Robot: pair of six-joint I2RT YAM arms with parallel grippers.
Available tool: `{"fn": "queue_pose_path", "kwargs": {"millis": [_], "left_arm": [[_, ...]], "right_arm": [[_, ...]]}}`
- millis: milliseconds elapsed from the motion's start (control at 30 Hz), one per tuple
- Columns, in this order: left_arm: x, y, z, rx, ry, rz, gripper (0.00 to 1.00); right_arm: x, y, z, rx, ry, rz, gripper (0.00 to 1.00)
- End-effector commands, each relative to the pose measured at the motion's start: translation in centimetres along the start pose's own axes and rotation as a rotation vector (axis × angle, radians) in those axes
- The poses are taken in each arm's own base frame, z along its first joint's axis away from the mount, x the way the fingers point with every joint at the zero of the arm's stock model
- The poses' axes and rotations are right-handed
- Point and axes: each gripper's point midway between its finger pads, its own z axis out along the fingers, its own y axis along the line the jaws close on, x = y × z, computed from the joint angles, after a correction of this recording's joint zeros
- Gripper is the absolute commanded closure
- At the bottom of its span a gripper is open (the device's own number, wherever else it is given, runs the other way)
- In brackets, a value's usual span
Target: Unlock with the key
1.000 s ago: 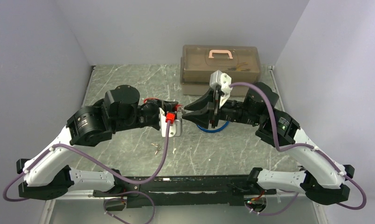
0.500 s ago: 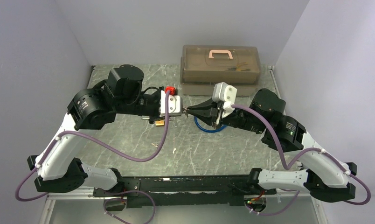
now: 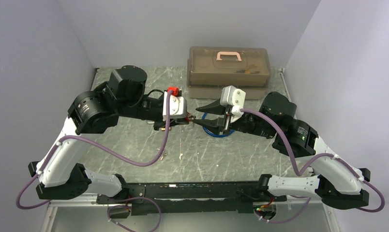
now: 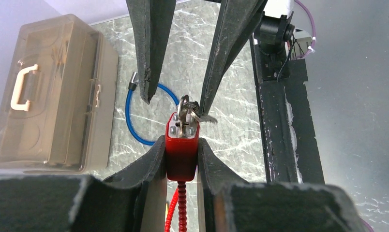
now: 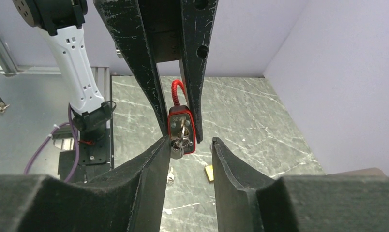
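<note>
The left hand (image 4: 181, 144) is closed on the red padlock (image 4: 182, 159) and clamps the lock body flat between both fingers. The padlock is held clear of the bench (image 3: 134, 145), in front of the left corner of the translucent storage case (image 3: 229, 67), which stands at the far edge of the bench with its pink handle on top. The keyway end of the lock body faces the right hand (image 5: 190, 142). The red flexible shackle (image 4: 178, 208) runs back from the body between the left fingers. The key (image 4: 185, 118) is seated in the keyway, and a ring with further keys hangs from its head. The right hand is also in front of the case, level with the padlock, and its jaws stand apart on either side of the key head. One right fingertip (image 4: 204, 107) touches the key ring; the other fingertip is clear of it. The key is not gripped. A blue cable loop (image 4: 134, 121) lies flat on the bench just in front of the case, below the right hand. A small brass-coloured item (image 5: 209, 172) lies on the bench farther forward of the case; it is possibly a second lock, but it is too small to identify.
</note>
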Motion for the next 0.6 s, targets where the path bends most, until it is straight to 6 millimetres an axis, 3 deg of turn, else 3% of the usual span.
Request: {"fn": "queue_pose_path", "kwargs": {"millis": [0, 133, 433, 500, 567], "left_arm": [[-1.6, -0.5, -0.8, 0.012, -0.063, 0.008, 1.0], [-1.4, -0.6, -0.7, 0.013, -0.062, 0.006, 1.0], [-1.7, -0.5, -1.1, -0.001, -0.069, 0.017, 1.0], [-1.7, -0.5, -1.2, -0.003, -0.07, 0.019, 1.0], [-1.9, -0.3, -1.4, -0.013, -0.073, 0.025, 1.0]], "right_arm": [[-3.8, -0.3, -0.8, 0.014, -0.124, 0.005, 0.6], [-4.3, 0.2, -0.6, -0.016, -0.14, 0.016, 0.64], [-3.5, 0.4, 0.4, -0.044, -0.071, 0.033, 0.91], [-3.2, 0.4, 0.5, -0.049, -0.045, 0.033, 0.92], [-2.8, 0.1, 0.6, -0.039, -0.017, 0.035, 0.85]]}}
